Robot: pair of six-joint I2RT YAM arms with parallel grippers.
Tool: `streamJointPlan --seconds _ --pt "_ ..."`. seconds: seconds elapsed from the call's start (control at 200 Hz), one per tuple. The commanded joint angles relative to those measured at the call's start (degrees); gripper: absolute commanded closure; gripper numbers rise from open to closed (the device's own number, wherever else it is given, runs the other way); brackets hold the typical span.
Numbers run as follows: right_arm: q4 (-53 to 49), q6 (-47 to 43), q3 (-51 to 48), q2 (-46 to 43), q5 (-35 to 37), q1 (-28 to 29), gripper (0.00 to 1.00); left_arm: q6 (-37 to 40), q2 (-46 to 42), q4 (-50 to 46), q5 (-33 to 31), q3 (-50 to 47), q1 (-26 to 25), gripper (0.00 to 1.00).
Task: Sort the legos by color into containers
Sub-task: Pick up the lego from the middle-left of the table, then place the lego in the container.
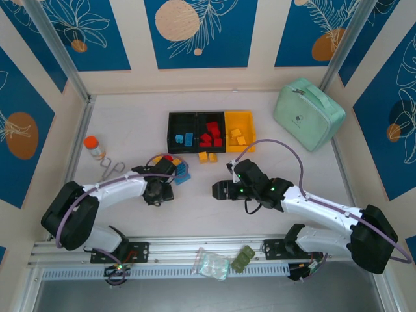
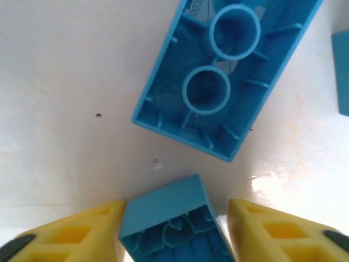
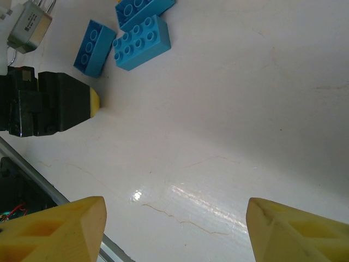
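Three joined containers stand at the back: a black bin [image 1: 171, 130] with blue legos [image 1: 184, 138], a black middle bin with red legos [image 1: 210, 135], and a yellow bin [image 1: 250, 130] with yellow ones. Two orange legos [image 1: 207, 156] lie loose in front. My left gripper [image 2: 174, 229] has its yellow fingers closing around a small blue lego [image 2: 163, 210]. Neither pad presses it yet. A larger blue lego [image 2: 223, 82] lies upside down just beyond. My right gripper [image 3: 174, 229] hangs open over bare table, facing the left gripper [image 3: 54, 103] and three blue legos [image 3: 142, 41].
A small pile of red [image 1: 168, 158], yellow and blue legos [image 1: 182, 173] sits by the left gripper [image 1: 174, 177]. A mint-green case [image 1: 309, 112] stands at the back right. An orange-capped bottle [image 1: 95, 147] and a metal clip [image 1: 112, 169] are at the left. A plastic bag [image 1: 211, 263] lies on the front rail.
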Motion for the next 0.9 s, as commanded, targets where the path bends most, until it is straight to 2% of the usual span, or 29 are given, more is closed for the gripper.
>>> streamJointPlan --seconds 0.0,0.27,0.42,0.615,0.895 --pt "1.4 0.5 -0.5 0.1 0.0 0.3 0.32 -0.2 -0.1 0.8 1.8 1.4 -1.4 0.58" --pt "1.7 0.2 0.1 0.5 -0.2 0.3 0.32 2.1 -5.7 -4.3 -0.4 4.1 -1.7 0.63" --pt "1.7 0.0 0.5 0.5 -0.3 0.3 0.32 5.7 -6.3 -6.3 -2.1 9.8 -1.0 0.63" --pt "1.6 0.3 0.8 0.5 -0.1 0.8 0.32 12.3 -0.2 -6.6 -1.5 20.6 1.9 0.63" --pt "0.4 0.9 1.7 -0.2 2.8 2.0 0.32 19.4 13.8 -6.7 -0.9 37.3 5.7 0.62"
